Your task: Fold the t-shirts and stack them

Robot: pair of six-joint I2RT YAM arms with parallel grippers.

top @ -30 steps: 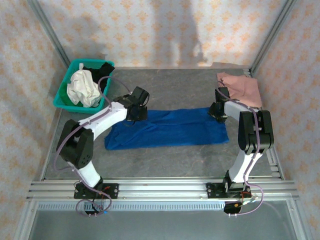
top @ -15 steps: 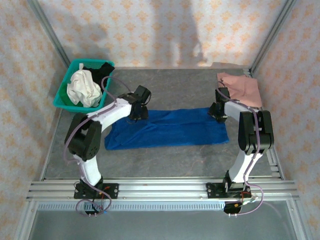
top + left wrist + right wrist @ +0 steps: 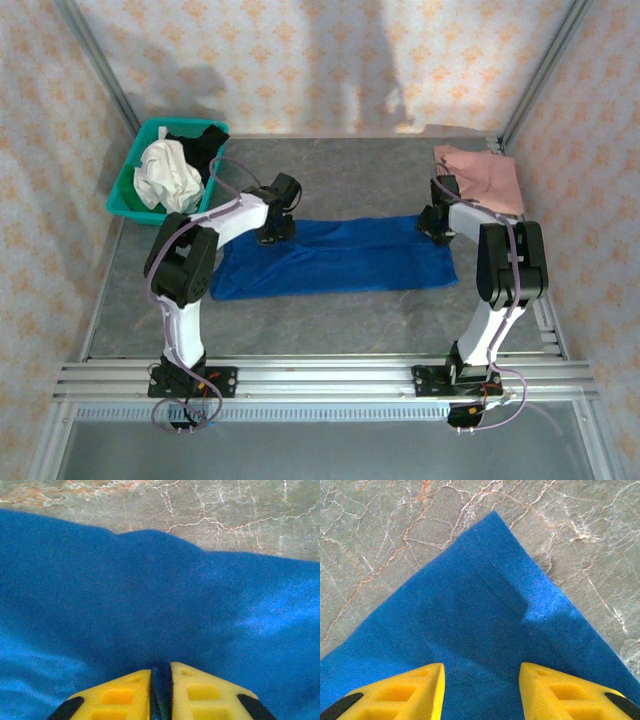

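Left pincer point(image 3: 161, 674) hovers above the blue shirt point(image 3: 150, 600); right pincer point(image 3: 481, 677) stands open over a corner. Soft, light, floppy cloth: I'd grab corners.

The blue t-shirt point(image 3: 340, 258) lies flat in a long strip; the pink t-shirt point(image 3: 490, 178) lies far right.

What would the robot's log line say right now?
left claw: nearly shut above blue t-shirt | right claw: open over its corner | pink t-shirt: far right

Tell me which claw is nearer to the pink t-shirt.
Right. The right claw is beside the pink t-shirt; the left claw is at the far end of the blue t-shirt.
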